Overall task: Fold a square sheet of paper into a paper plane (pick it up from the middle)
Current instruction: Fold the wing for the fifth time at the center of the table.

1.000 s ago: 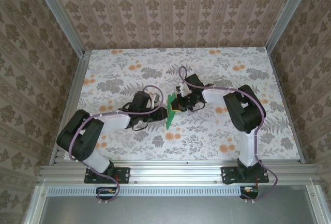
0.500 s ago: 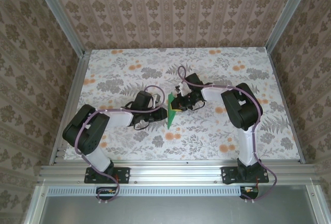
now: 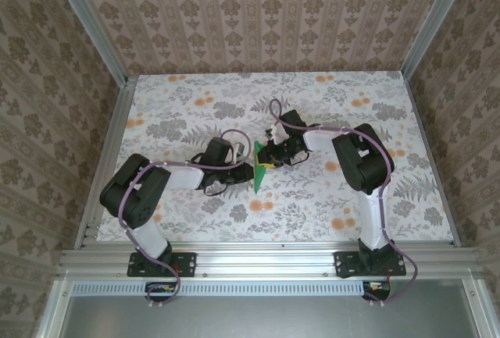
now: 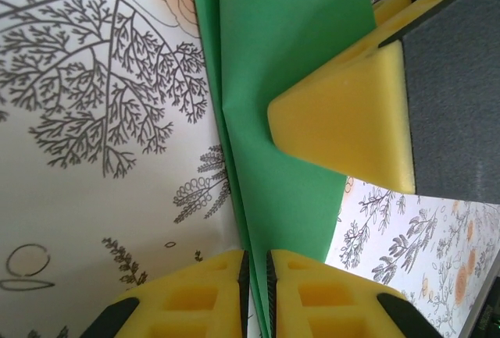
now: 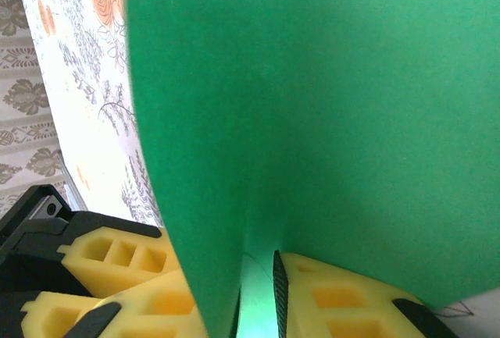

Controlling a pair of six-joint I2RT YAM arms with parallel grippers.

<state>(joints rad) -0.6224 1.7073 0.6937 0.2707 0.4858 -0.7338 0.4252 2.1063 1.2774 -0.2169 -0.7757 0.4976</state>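
Floral table (image 3: 195, 96) | left pincer (image 4: 254, 266) slightly open around green paper (image 4: 289, 80) — left wrist shows it | right pincer (image 5: 255, 283) narrowly agape

Floral-patterned table (image 3: 195, 112), grey leaves — orange blooms

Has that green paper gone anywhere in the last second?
No, not noticeably. In the top view the green paper stands on edge with its near tip just above the same printed orange flowers as before.
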